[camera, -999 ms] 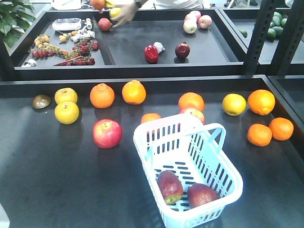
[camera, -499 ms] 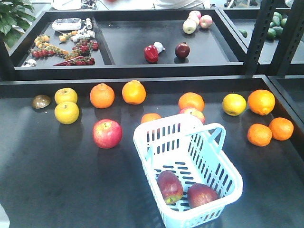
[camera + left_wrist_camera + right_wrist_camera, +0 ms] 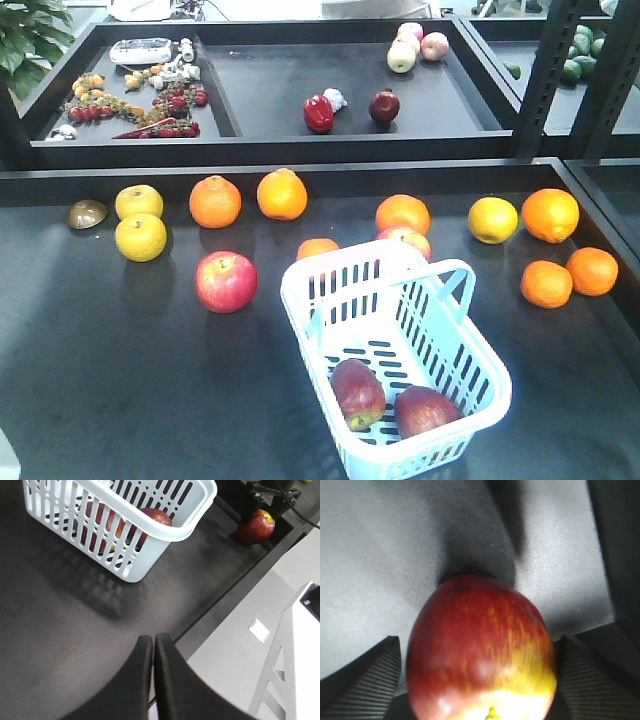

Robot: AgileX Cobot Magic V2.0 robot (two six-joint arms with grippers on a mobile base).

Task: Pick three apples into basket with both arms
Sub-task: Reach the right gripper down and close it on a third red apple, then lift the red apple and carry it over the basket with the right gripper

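The basket (image 3: 395, 355) sits near the table's (image 3: 120, 380) front edge holding 2 apples (image 3: 357, 392), so 1 is left. That third apple (image 3: 480, 650) sits clamped between the right gripper's (image 3: 477, 677) ribbed pads near the table's edge, seemingly ready for carrying over. The left gripper (image 3: 152, 652) hangs empty, fingers pressed together, likely idle.

The left gripper (image 3: 152, 642) is seen as two smooth, glossy black fingers (image 3: 172, 680), curved and tapering toward rounded tips. On the right gripper (image 3: 480, 680), dark pads (image 3: 362, 682) are marked with fine ridges, matte and wedge-shaped.
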